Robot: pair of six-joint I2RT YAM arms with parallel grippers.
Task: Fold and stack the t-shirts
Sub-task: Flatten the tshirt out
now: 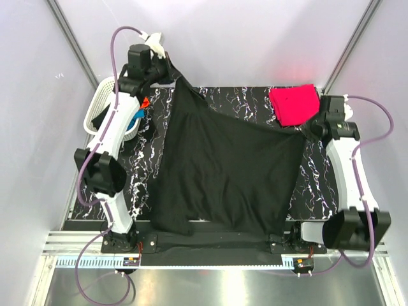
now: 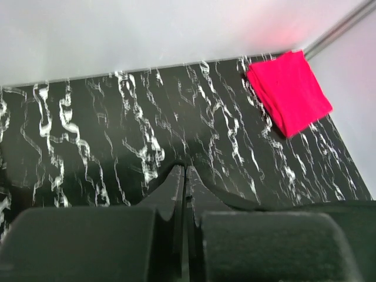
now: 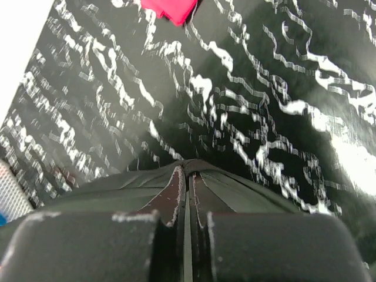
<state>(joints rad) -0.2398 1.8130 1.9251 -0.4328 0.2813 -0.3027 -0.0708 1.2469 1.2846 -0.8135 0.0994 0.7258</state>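
A large black t-shirt (image 1: 223, 172) hangs stretched over the black marbled table (image 1: 242, 102), held up at two corners. My left gripper (image 1: 173, 71) is shut on its far-left corner, raised above the table's back edge; the jaws pinch black cloth (image 2: 247, 202) in the left wrist view. My right gripper (image 1: 305, 131) is shut on the right corner, with cloth (image 3: 117, 191) draped over the fingertips (image 3: 175, 182). A folded pinkish-red t-shirt (image 1: 293, 104) lies at the back right; it also shows in the left wrist view (image 2: 288, 91) and at the top of the right wrist view (image 3: 170, 8).
A white lattice basket (image 1: 105, 105) stands at the back left beside the left arm, with blue and orange cloth (image 1: 139, 111) in it. White walls enclose the table on three sides. The shirt's lower edge drapes to the near table edge (image 1: 210, 224).
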